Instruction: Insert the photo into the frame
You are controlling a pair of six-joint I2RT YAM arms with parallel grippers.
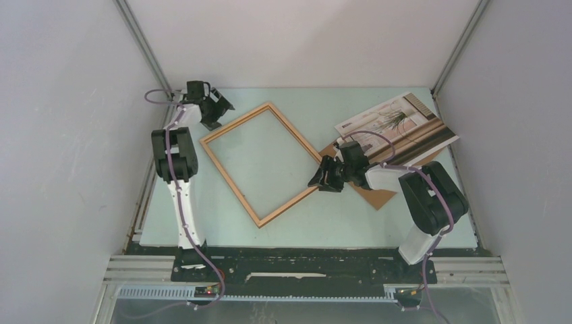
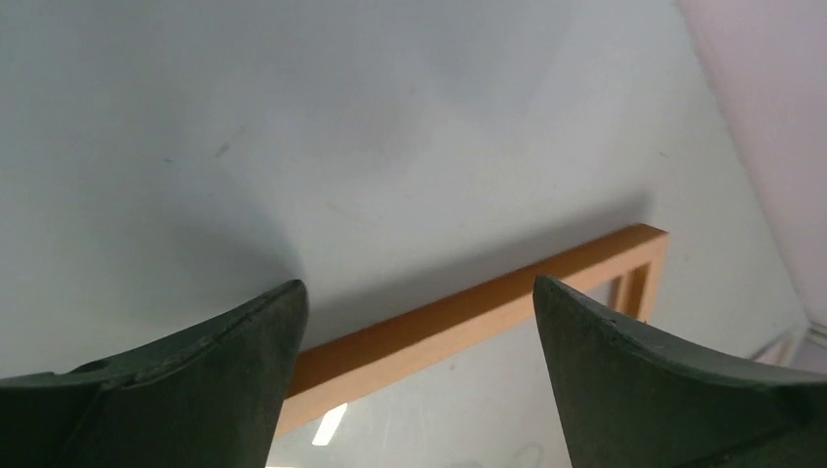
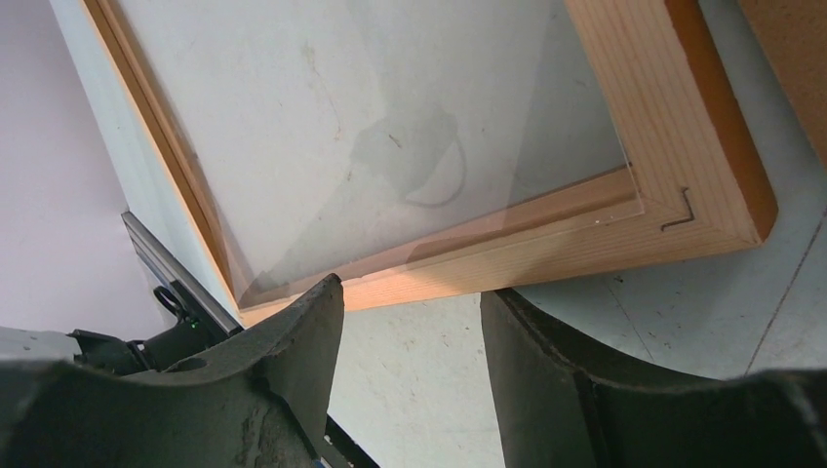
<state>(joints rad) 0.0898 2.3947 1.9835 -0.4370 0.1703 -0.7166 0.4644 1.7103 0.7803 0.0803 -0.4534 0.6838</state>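
Note:
The frame [image 1: 236, 123], thin light-brown wood, lies flat as a diamond in the middle of the table. The photo [image 1: 398, 125], white-bordered with a spindly plant and brown stripes, rests at the back right, partly over a brown board. My right gripper [image 1: 324, 179] sits at the frame's right corner. In the right wrist view its jaws [image 3: 412, 288] stand open over bare table just short of the frame's rail [image 3: 605, 229], holding nothing. My left gripper [image 1: 219, 108] hovers by the frame's upper-left side, open and empty [image 2: 416, 283], with the rail [image 2: 458, 317] between and beyond its fingertips.
A plain brown backing board [image 1: 374, 196] lies under the photo and my right arm, its corner showing in the right wrist view [image 3: 795, 58]. Grey walls close the table in on the left, back and right. A clear pane sits inside the frame.

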